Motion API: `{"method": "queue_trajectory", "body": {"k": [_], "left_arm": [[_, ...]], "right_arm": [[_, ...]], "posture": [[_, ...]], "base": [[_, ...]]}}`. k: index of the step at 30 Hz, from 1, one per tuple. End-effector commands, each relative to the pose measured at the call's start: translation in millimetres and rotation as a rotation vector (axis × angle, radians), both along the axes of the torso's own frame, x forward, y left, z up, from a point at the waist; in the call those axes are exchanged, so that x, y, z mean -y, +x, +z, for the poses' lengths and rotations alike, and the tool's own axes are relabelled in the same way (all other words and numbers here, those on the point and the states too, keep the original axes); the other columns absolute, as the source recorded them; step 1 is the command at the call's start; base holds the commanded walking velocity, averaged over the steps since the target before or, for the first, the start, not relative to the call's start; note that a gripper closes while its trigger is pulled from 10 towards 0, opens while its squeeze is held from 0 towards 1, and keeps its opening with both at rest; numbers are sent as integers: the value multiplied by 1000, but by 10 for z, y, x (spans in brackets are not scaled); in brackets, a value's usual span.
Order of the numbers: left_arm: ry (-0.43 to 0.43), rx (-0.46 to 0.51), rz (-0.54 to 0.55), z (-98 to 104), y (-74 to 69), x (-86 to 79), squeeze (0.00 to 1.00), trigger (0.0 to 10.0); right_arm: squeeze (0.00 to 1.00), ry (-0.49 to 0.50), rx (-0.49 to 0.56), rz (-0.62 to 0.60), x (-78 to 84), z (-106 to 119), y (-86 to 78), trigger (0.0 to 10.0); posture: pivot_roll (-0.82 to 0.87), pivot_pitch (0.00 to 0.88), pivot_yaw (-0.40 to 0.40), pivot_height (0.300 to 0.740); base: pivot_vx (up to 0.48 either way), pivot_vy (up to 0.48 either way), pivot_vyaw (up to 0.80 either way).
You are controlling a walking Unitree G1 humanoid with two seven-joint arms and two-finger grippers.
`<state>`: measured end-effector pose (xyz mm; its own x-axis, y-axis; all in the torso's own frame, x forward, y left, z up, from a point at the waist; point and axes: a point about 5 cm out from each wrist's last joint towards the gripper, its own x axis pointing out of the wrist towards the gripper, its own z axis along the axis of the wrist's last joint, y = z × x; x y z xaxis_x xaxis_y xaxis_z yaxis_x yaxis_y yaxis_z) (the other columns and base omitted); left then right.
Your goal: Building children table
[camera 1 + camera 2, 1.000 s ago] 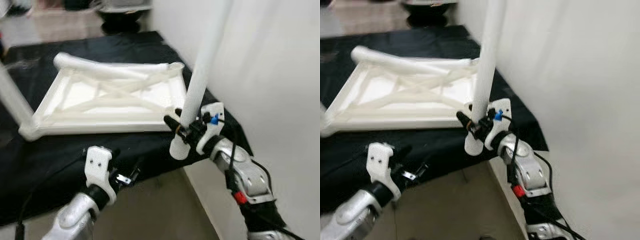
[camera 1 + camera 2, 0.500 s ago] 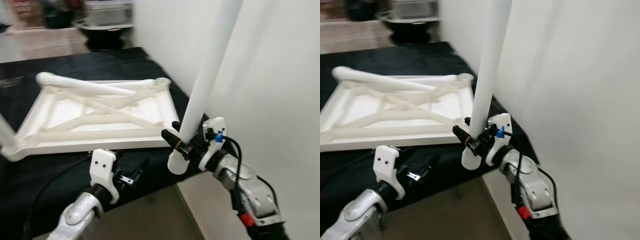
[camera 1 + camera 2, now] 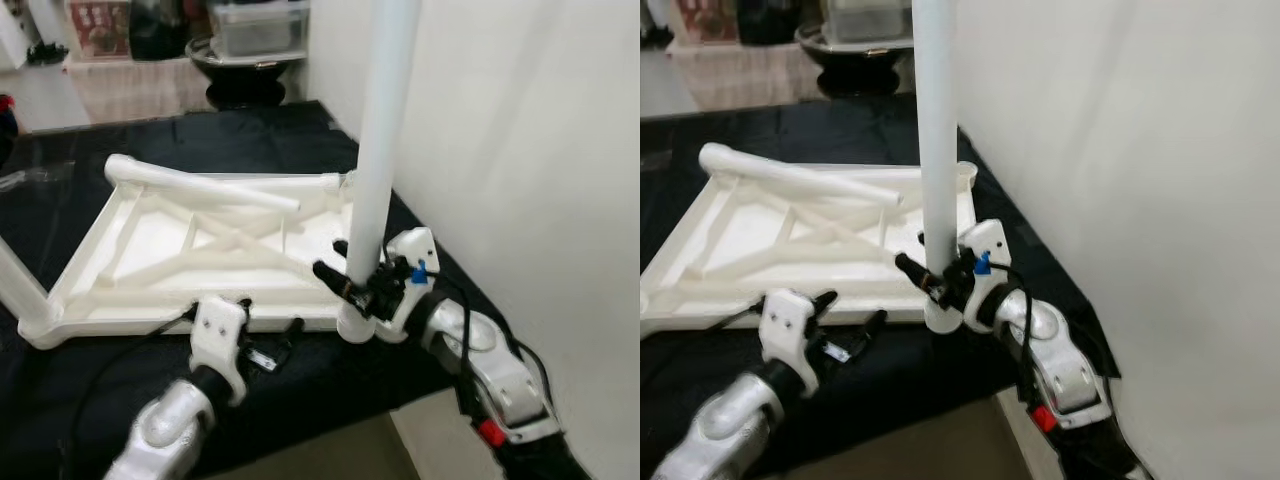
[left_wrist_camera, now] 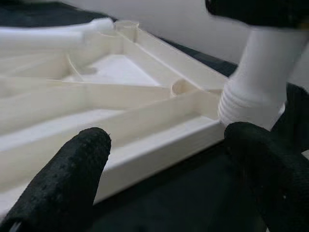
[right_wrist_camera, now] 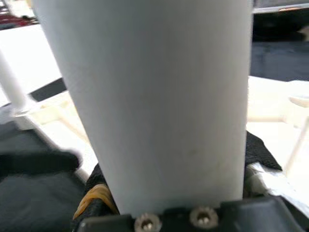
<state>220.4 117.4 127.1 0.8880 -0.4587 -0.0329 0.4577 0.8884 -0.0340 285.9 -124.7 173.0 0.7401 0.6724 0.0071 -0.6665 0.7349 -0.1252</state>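
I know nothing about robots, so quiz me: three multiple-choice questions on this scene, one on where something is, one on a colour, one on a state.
1. Where does the loose table leg lie?
A. across the upturned tabletop's far side
B. on the floor
C. in the left gripper

2. What colour is the cloth under the tabletop?
A. red
B. black
C. yellow

3. How is the leg in the right gripper held?
A. lying flat
B. hanging upside down from above
C. upright, jaws shut on it

Answers: 1 A, it rests on the frame's far edge. 2 B, dark cloth surrounds the white frame. 3 C, it rises straight from the jaws, threaded end beside the tabletop's corner.
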Motion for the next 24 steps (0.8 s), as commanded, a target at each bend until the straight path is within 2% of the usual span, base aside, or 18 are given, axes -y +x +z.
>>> {"method": "queue_trajectory", "body": {"k": [1, 5, 17, 22, 24], "left_arm": [[22, -12, -10, -38, -33, -18, 0, 10000], [10, -30, -13, -50, -43, -31, 0, 10000], [-7, -36, 15, -50, -22, -78, 0, 10000], [-15, -30, 28, -32, -9, -106, 0, 10000], [-20, -21, 33, -8, 1, -121, 0, 10000]], "right_arm": [[0, 9, 27, 27, -41, 64, -23, 10000], [0, 9, 38, 30, 0, 105, -26, 10000], [0, 18, 28, 30, -35, 102, -17, 10000], [0, 37, 21, 34, -51, 110, -14, 10000], [0, 23, 23, 35, -74, 108, -7, 10000]], "posture": [[-80, 6, -28, 740], [-83, 25, -20, 740], [-78, 26, -21, 740], [-75, 23, -22, 740], [-74, 22, -24, 740]], "base": [[0, 0, 0], [0, 0, 0], [0, 0, 0], [0, 0, -800], [0, 0, 0]]}}
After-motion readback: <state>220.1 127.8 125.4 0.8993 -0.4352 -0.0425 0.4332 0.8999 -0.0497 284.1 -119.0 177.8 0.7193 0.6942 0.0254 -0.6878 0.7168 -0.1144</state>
